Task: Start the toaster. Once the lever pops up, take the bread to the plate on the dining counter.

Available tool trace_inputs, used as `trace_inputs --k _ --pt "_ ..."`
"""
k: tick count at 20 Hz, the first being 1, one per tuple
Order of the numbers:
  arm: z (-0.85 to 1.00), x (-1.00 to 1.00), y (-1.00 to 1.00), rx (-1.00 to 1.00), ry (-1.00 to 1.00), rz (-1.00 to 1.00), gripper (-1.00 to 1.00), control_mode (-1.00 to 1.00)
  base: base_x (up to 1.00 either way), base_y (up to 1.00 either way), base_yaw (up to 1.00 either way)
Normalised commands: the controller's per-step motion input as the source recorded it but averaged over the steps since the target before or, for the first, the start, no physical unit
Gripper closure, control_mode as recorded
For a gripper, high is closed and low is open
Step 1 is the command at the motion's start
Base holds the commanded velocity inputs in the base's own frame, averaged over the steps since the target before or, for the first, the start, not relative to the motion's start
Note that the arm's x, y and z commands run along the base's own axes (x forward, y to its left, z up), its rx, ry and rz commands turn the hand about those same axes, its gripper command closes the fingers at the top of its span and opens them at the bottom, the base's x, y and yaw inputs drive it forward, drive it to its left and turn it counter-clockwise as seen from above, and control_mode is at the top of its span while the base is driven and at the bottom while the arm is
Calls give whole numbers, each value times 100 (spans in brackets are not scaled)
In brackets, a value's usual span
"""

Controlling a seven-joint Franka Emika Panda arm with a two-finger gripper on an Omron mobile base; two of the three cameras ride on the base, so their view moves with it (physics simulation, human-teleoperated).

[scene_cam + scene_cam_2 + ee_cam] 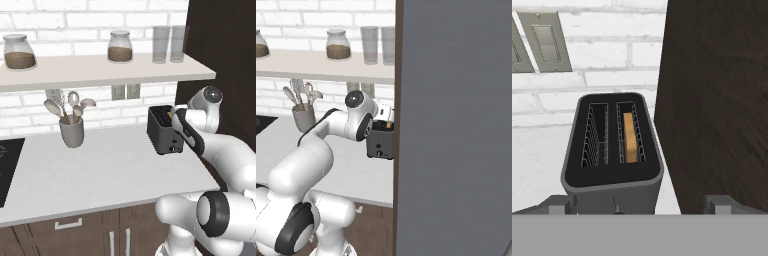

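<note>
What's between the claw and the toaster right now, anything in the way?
Nothing visible. The open claw sits just short of the toaster, facing its slotted top, bread in the right slot.

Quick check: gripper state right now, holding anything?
Gripper: open, holding nothing, jaws spread wide just short of the toaster; bread sits in its right-hand slot in the hand view.
</note>
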Motion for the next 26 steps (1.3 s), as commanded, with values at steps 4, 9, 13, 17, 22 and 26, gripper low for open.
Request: trace_inputs --k 4,9,13,17,22,26 --pt "0 0 0 0 0 0 -100 -100 0 0 0" --pt "0 0 0 0 0 0 -100 -100 0 0 0" --pt "0 0 0 0 0 0 -100 -100 0 0 0" --pt "0 0 0 0 0 0 -100 -100 0 0 0" --pt "0 0 0 0 0 0 -100 -100 0 0 0" --pt "0 0 0 0 0 0 -100 -100 0 0 0"
